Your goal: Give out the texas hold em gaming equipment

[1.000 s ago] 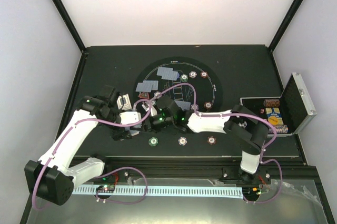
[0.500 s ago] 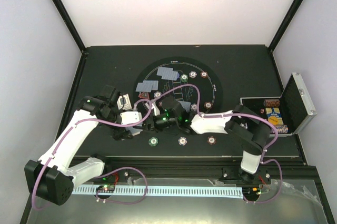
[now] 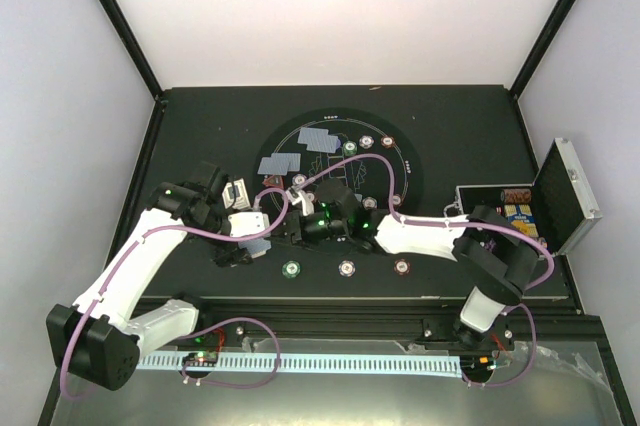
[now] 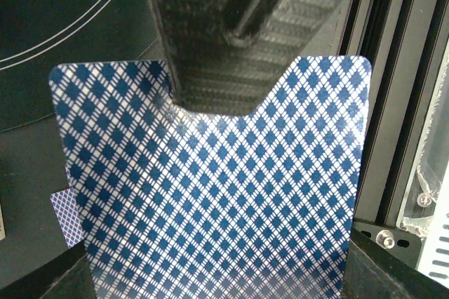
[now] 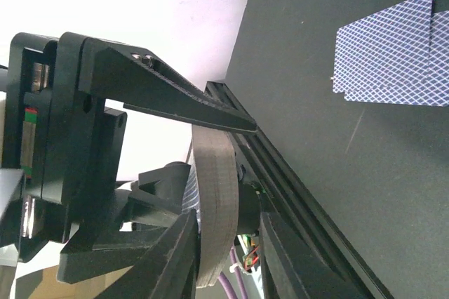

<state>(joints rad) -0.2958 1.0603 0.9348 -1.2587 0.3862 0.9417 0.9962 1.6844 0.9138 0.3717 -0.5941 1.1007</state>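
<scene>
My left gripper [image 4: 214, 99] pinches a deck of playing cards [image 4: 210, 201] over the table's near edge, beside the front rail [image 4: 393, 102]. The blue diamond back faces up (long axis along my fingers). My right gripper [image 5: 224, 173] hangs close; I cannot tell whether it clasps anything.

I see the overhead view evenly bright, back wall [image 3: 340, 16] washed out, and glare sheening the deck of playing cards [image 4: 210, 194].
</scene>
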